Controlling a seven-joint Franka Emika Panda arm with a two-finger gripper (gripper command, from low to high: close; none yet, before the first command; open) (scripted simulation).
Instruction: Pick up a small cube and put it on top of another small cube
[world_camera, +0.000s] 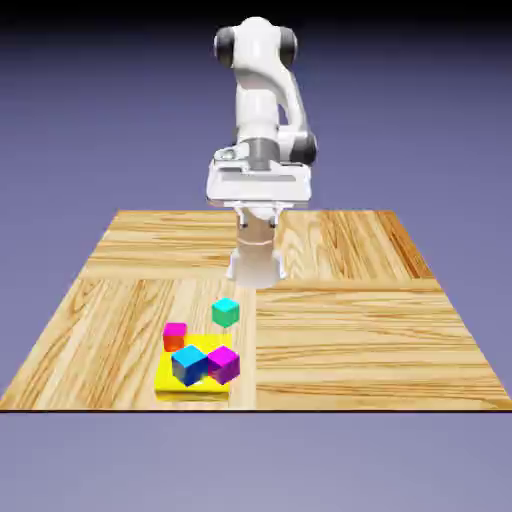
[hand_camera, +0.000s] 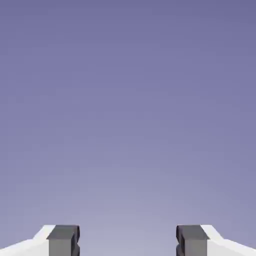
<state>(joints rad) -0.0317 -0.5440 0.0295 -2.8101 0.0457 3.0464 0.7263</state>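
Tool (hand_camera: 128, 241) open, w/ nothing btwn tips. Teal-green cube (world_camera: 226, 313) on tabletop (world_camera: 350, 340), near yellow block (world_camera: 192, 392), apart from other cubes. Pick + stack both still to do, prob. at start.

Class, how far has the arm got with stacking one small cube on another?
No stack of the teal-green cube shows yet: it sits apart from the yellow block. Nothing is in hand; the gripper is open, with only backdrop between its fingertips. Grasping, lifting and placing the cube all look left to do.
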